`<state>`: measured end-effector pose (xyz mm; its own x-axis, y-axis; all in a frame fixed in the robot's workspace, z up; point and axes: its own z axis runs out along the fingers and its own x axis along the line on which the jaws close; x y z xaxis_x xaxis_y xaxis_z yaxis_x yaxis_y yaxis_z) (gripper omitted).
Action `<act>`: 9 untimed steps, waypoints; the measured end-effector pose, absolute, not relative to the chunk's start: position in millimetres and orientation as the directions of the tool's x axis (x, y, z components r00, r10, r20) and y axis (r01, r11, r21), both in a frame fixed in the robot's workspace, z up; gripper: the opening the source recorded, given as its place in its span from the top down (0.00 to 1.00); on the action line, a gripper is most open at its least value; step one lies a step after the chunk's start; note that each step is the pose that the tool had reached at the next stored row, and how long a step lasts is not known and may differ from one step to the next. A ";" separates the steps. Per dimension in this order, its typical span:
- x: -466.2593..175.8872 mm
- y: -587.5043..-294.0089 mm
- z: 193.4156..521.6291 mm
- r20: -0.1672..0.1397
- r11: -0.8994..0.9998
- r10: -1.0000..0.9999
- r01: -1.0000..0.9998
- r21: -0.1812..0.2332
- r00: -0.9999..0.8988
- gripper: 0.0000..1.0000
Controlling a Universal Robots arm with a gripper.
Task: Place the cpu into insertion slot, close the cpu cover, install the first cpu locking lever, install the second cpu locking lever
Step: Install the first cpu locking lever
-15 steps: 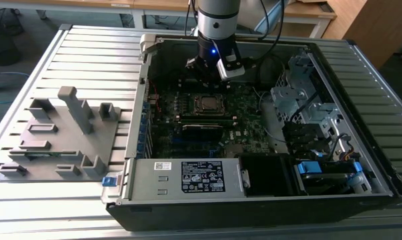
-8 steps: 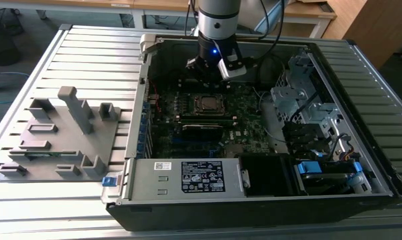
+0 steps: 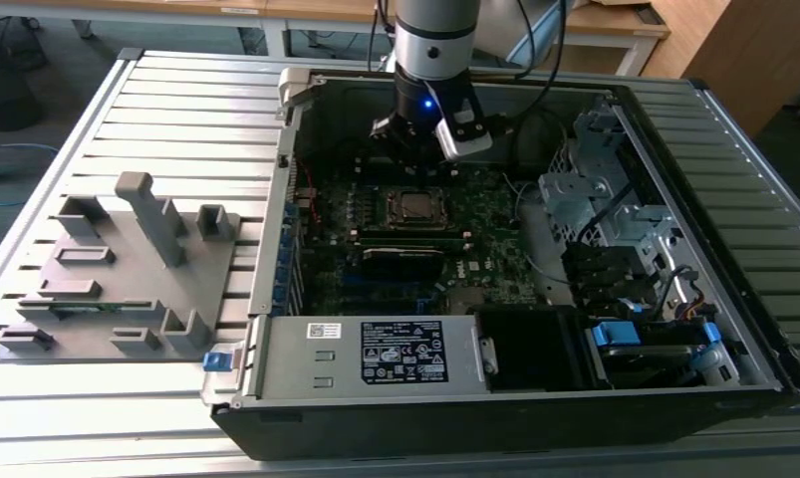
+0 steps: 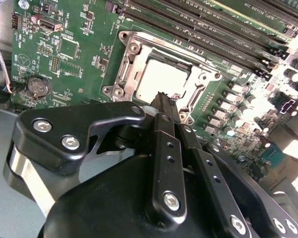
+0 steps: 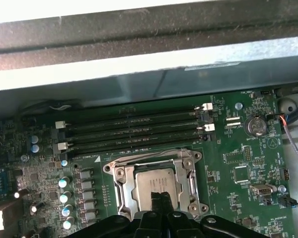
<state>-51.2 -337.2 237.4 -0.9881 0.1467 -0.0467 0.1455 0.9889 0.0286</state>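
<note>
— Second wrist view: where is the cpu (image 4: pixel 164 79)?
— Seated in the insertion slot (image 4: pixel 130 69), cpu cover (image 4: pixel 201 91) down around it.
— Gripper (image 4: pixel 162 96)?
— Fingers pressed together, gripping nothing, tips just above the cpu, motherboard (image 4: pixel 79 44) beneath.

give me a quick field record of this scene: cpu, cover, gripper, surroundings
cpu: seated in the insertion slot, metal face up
cpu cover: silvery frame lying flat around the cpu
gripper: fingers together, tips just above the cpu's edge, holding nothing
motherboard: green, inside the open computer case
memory slots: long black rows beside the socket
grey fixture: on the table, at the exterior view's left of the case
</note>
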 end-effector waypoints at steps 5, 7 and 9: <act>-51.3 -337.7 237.3 -0.047 0.990 0.142 0.140 0.029 -0.989 0.90; -51.2 -337.7 236.7 -0.047 0.990 0.140 0.139 0.028 -0.989 0.90; -51.3 -337.7 236.7 -0.047 0.990 0.140 0.139 0.029 -0.989 0.90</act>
